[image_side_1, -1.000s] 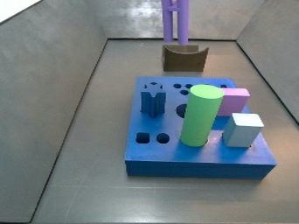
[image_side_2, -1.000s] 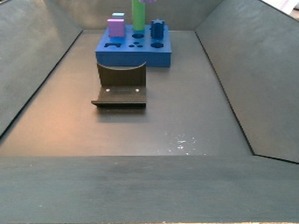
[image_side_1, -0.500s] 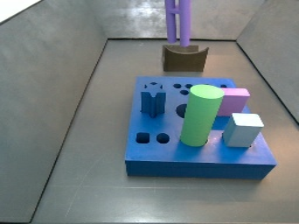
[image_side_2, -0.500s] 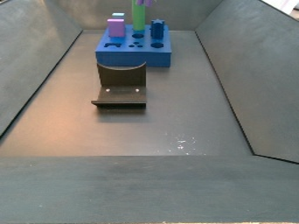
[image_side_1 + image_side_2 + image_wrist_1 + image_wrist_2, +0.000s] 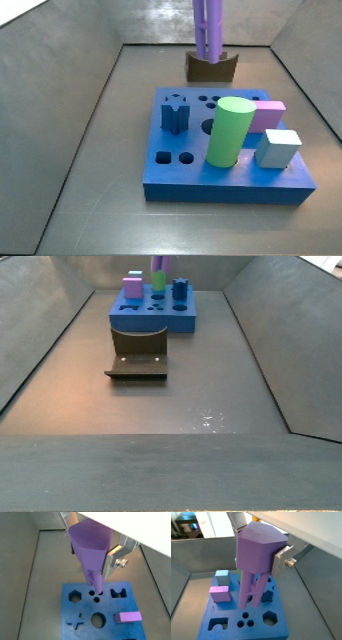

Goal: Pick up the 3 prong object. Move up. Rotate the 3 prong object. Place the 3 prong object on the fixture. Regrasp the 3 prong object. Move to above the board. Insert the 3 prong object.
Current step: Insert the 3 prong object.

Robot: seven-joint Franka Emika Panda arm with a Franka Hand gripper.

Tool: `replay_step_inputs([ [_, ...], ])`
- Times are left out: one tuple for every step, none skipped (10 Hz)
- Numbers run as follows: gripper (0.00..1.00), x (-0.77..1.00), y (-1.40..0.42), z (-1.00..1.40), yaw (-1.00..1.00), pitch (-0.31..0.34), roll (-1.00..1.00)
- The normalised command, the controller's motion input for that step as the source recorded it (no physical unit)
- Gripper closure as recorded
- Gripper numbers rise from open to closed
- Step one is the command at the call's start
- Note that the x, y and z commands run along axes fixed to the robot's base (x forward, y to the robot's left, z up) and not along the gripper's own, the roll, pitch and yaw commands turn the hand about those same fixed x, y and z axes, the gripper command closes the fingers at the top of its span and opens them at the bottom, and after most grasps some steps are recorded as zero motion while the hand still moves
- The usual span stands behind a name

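My gripper is clamped on the 3 prong object, holding it upright with the prongs pointing down. In both wrist views a flat silver finger with a screw in it presses the side of the piece, and the other finger is mostly hidden behind it. The jaws are only as far apart as the thick upper body of the piece.

The 3 prong object is smooth, matte, light-purple plastic: a broad, faceted block at the held end that narrows into slim, straight prongs. It hangs directly below my gripper, and its prong tips hover over the board near the small round holes, not yet inside any hole as far as I can tell.

The board is a flat blue block with cut-outs: a hexagon, a notched rectangle, an oval and small round holes. A tall, glossy green cylinder, a pink cube, a pale grey-blue cube and a dark blue star peg stand in it. In a side view the purple piece rises out of frame behind the board. The fixture, dark with a base plate, sits on the grey floor, apart from the board.
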Motion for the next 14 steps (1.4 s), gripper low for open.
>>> replay_step_inputs([
  [1.0,0.1,0.15,-0.29,-0.39,-0.017,-0.05],
  [1.0,0.15,0.16,-0.26,-0.36,0.0,-0.02],
  [1.0,0.17,0.13,-0.22,-0.33,0.016,-0.01],
  [1.0,0.16,0.1,-0.21,-0.33,0.006,-0.02],
  [1.0,0.14,0.06,-0.24,-0.3,0.019,0.0],
  [1.0,0.05,0.04,-0.21,-0.28,0.043,0.0],
  [1.0,0.0,0.0,-0.13,-0.26,0.079,-0.05],
  [1.0,0.12,0.0,-0.16,-0.09,0.119,-0.04],
  [1.0,0.07,0.0,-0.16,0.0,0.086,0.0],
  [1.0,0.01,-0.01,-0.19,0.0,0.036,0.0],
  [1.0,0.08,-0.01,-0.25,0.0,0.027,0.0],
  [1.0,0.09,0.0,-0.3,0.0,0.009,-0.02],
  [1.0,0.12,0.0,-0.29,0.0,0.0,-0.03],
  [1.0,0.13,0.0,-0.25,0.0,0.0,-0.02],
])
